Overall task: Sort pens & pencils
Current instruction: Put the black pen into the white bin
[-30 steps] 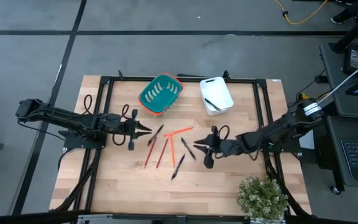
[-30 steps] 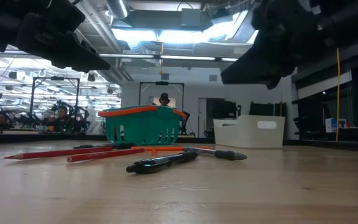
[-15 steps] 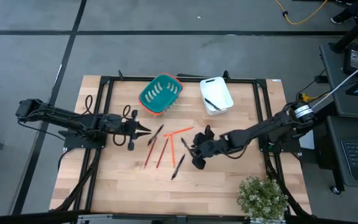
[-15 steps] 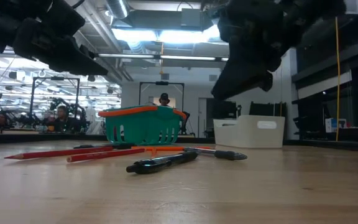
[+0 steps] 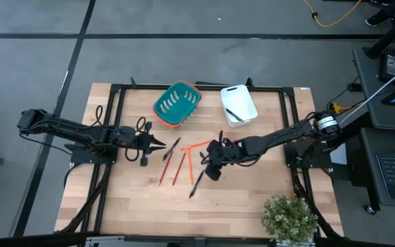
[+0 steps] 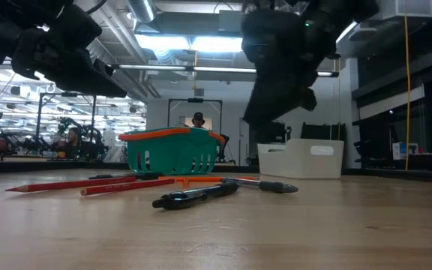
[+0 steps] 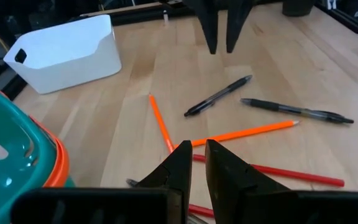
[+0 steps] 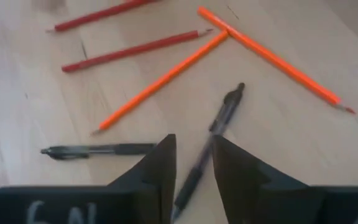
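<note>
Several black pens and orange and red pencils lie flat on the wooden table's middle. My right gripper hangs above them, open and tipped down. One pen lies on the table below the gap between its fingers, clear of them. A second pen lies beside it and a third near my left gripper. Two orange pencils meet in a corner; two red pencils lie beside them. My left gripper hovers left of the pile, its fingers a narrow gap apart.
A green basket with an orange rim and a white bin holding a pen stand at the table's far edge. A potted plant sits at the near right corner. Bare wood lies toward the near edge.
My right gripper has swung toward the table's left, from right of the pile to over the pens in the middle, and has tipped more steeply down. The pens and pencils have stayed where they lay.
</note>
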Available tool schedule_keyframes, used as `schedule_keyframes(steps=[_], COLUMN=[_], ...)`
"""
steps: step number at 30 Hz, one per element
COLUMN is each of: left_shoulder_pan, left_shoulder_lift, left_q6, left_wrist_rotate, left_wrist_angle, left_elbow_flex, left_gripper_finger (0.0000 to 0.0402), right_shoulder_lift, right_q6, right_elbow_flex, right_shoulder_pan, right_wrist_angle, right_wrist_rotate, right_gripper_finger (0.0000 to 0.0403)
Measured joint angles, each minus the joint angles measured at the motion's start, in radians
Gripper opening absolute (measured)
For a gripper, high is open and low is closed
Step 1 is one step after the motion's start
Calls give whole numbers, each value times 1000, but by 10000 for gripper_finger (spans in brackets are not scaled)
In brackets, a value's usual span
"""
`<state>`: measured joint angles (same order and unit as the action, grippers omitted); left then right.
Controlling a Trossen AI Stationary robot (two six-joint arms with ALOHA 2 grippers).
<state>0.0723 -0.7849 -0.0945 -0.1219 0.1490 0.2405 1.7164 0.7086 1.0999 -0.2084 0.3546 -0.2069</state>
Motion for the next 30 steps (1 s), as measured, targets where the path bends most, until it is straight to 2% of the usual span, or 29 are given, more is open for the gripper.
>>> schedule_keyframes(steps=[5,9,14,20,26,30], left_shoulder_pan=[0,0,0,0,0,0], left_shoulder_lift=[0,0,0,0,0,0], left_q6=[-17,-21,-21,-21,-21,-21], left_wrist_rotate=[0,0,0,0,0,0], left_wrist_angle=[-5,-7,-7,-7,-7,-6], left_elbow_flex=[0,0,0,0,0,0], left_gripper_finger=[41,41,41,41,41,41], right_shoulder_lift=[-1,-1,-1,1,59,111], right_q6=[57,76,76,77,77,69], right_elbow_flex=[24,29,29,29,35,94], right_shoulder_pan=[13,14,14,14,14,14], right_wrist_angle=[61,58,63,66,64,109], right_wrist_rotate=[27,71,72,100,157,167], right_gripper_finger=[153,168,169,150,138,138])
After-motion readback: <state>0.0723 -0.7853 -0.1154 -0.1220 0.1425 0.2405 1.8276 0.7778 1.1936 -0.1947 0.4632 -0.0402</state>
